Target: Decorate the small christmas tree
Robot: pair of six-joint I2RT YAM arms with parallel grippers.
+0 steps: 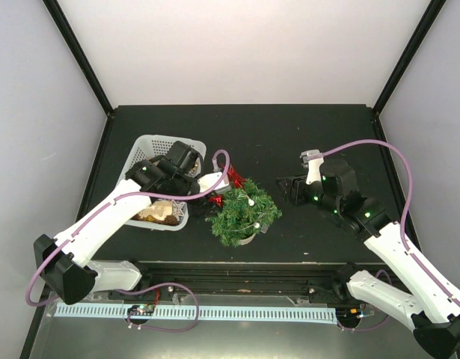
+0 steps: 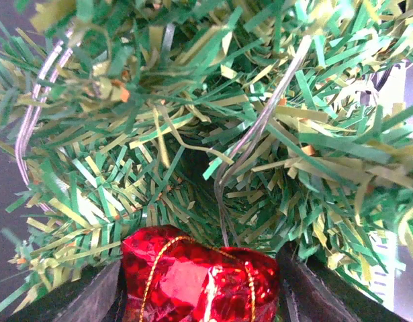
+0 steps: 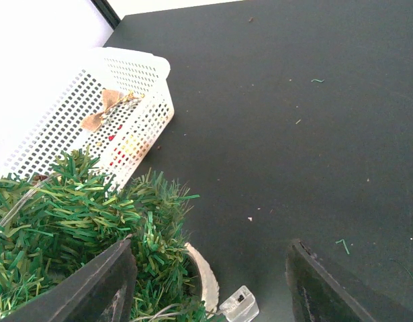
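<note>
Quick status from my remote session: the small christmas tree [image 1: 242, 213] stood in its cream pot [image 1: 247, 239] close to the near edge of the worktop, a bit left of centre, upright as far as I could see; the white basket [image 1: 151, 143] sat just beside it, towards the left edge, with some brownish ornaments [image 1: 159, 212] piled in its near end and a tan bow [image 3: 104, 110] hooked on its wall in the right wrist view.

The left gripper [image 1: 213, 200] reached across the basket into the tree's left side; its fingers [image 2: 92, 298] were clamped on a red foil ornament [image 2: 199, 278] tied with gold thread, pressed right up against the needles; thin silver wire [image 2: 260, 127] ran through the branches just above it. A couple of white beads [image 1: 250, 202] sat on the tree, plus another red bit [image 1: 234, 178] at its far-left side; couldn't tell what that one was.

The right gripper [image 1: 284, 190] hung just right of the tree, pointed at it; I couldn't tell if it brushed the needles; its fingers [image 3: 102, 285] were spread wide, gripping nothing; through its camera I saw the pot's rim and a small clear plastic box [image 3: 238, 305] lying by the pot on the dark worktop [image 3: 293, 134].
</note>
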